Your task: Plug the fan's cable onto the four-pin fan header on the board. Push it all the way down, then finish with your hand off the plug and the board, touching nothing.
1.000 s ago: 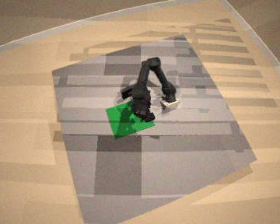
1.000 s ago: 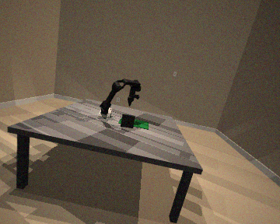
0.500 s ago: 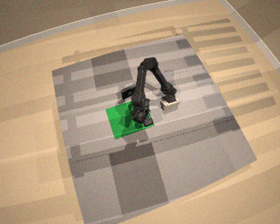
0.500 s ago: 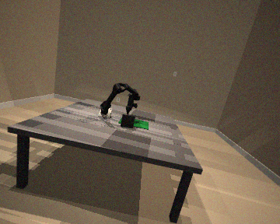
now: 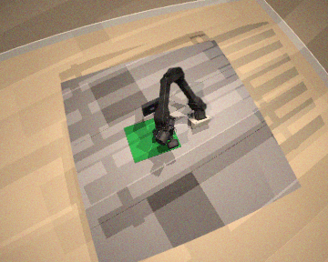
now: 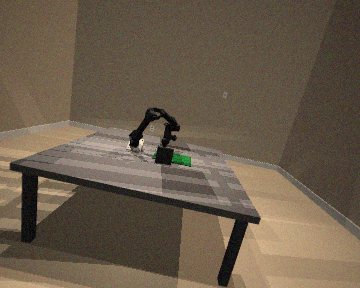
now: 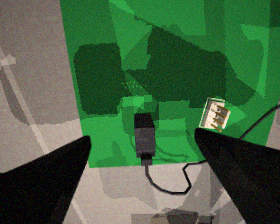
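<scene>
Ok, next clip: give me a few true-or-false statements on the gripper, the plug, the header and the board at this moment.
1. The gripper is open with nothing between its fingers. True.
2. The dark plug is already seated on the white four-pin header. False: the plug lies on the green board apart from the header, which sits to its right in the wrist view.
3. The plug lies near the board's edge, its cable trailing off onto the table. True.
4. The fingers are clamped on the plug. False: both fingers stand wide on either side, not touching it.
5. The gripper hangs over the green board. True.
</scene>
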Controlling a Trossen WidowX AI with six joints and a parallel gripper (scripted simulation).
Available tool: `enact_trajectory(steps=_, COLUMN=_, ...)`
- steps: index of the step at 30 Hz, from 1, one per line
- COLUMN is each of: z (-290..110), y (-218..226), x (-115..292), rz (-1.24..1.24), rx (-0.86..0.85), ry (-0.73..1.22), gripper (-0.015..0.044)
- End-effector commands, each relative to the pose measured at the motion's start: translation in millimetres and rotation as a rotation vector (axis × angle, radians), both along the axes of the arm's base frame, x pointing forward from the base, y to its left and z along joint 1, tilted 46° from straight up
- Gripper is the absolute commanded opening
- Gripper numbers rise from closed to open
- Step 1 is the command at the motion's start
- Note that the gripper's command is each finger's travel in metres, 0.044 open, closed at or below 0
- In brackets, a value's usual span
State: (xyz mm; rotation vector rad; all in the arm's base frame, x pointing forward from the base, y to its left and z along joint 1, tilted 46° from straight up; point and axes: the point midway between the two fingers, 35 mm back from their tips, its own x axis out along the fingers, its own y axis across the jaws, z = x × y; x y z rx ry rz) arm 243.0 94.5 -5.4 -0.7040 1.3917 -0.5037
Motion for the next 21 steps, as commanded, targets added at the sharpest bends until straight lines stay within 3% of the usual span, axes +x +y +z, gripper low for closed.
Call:
enact_trajectory(steps=1, z=-6, y=-7, x=0, rz=0.002, rx=-0.008, ry=0.006, gripper=0.044)
enact_trajectory(steps=21, z=-23, y=-25, x=2, rz=0.001, rx=-0.011, ry=0.005, gripper=0.044)
